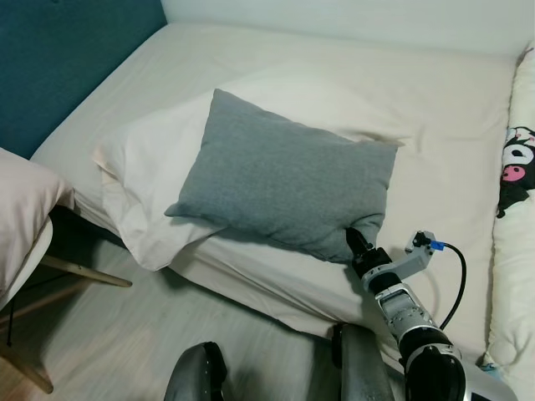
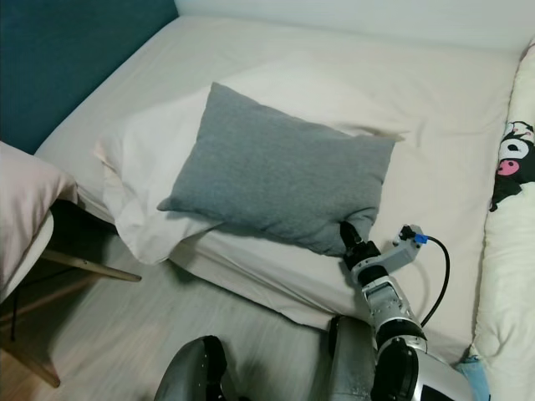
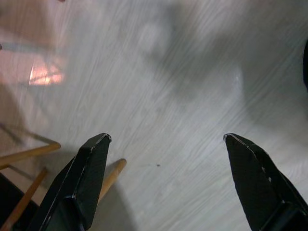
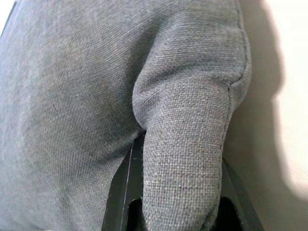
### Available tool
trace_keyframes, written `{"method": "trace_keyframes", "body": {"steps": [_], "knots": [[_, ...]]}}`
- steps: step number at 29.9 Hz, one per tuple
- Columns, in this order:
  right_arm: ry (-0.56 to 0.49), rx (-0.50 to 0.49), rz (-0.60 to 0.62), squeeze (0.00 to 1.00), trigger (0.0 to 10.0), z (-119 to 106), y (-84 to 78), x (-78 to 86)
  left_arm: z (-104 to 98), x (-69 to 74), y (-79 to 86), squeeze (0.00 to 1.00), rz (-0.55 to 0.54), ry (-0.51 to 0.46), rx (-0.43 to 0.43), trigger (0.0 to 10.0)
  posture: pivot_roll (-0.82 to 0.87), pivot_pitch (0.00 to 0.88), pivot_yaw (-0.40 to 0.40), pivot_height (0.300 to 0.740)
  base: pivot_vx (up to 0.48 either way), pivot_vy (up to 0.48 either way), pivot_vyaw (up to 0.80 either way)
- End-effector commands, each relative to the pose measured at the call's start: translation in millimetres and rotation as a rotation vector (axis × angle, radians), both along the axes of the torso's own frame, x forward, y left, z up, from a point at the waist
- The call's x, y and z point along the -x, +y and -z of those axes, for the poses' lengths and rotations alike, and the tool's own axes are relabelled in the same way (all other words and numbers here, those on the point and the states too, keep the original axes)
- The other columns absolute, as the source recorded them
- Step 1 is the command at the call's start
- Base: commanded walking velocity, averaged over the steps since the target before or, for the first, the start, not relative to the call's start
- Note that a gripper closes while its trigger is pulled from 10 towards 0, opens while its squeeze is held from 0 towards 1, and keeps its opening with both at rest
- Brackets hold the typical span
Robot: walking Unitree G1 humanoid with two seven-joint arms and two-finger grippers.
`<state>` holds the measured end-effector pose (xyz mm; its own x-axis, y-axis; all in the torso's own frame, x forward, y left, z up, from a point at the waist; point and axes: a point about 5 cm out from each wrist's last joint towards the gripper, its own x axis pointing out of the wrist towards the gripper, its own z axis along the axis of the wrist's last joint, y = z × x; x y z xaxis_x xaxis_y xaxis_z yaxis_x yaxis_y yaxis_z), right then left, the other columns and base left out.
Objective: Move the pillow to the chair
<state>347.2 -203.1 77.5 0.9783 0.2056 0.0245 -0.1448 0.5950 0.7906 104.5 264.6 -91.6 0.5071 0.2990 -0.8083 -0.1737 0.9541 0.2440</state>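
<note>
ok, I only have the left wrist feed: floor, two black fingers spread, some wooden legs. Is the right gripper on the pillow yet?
Observer: Yes. The right gripper is at the near right corner of the grey pillow, and the right wrist view shows that corner pinched between its fingers.
Operator: Where's the pillow sitting?
Observer: On a loose pale cloth at the near edge of the bed, not lifted.
Operator: And the chair?
Observer: At the robot's left, the chair beside the bed, with a pale cushion on it.
</note>
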Motion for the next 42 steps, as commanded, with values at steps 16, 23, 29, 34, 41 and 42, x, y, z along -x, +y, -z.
{"method": "trace_keyframes", "body": {"steps": [16,23,29,34,41,42], "knots": [[-0.603,0.034,-0.127,0.00,0.0,-140,12.8,-39.7,-14,-43.8,10.2,0.00,-0.082,-0.025,-0.062,10.0,-0.09,0.056,0.118,0.576,0.000,0.000,0.00],[-0.724,0.043,-0.164,0.00,0.0,-172,24.5,-39.2,-16,-52.0,6.7,0.00,-0.074,-0.028,-0.060,10.0,-0.09,0.026,0.114,0.596,0.000,0.000,0.00],[-0.807,0.040,-0.221,0.00,0.0,-194,42.8,-37.3,-15,-51.6,4.2,0.00,-0.085,-0.010,-0.061,10.0,-0.08,0.007,0.111,0.616,0.000,0.000,0.00],[-0.797,0.057,-0.288,0.00,0.0,-189,61.2,-34.3,-12,-47.9,1.7,0.00,-0.117,0.018,-0.040,10.0,-0.09,0.000,0.105,0.636,-0.192,0.000,0.00],[-0.782,0.072,-0.355,0.00,0.0,-182,80.1,-28.1,-12,-51.8,-1.9,0.00,-0.101,0.007,-0.041,10.0,-0.10,0.000,0.102,0.661,-0.137,0.000,0.00],[-0.783,0.071,-0.367,0.00,0.0,-182,83.4,-26.8,-12,-53.1,-3.4,0.00,-0.090,0.007,-0.041,10.0,-0.10,0.000,0.102,0.666,0.000,0.000,0.00]]}}
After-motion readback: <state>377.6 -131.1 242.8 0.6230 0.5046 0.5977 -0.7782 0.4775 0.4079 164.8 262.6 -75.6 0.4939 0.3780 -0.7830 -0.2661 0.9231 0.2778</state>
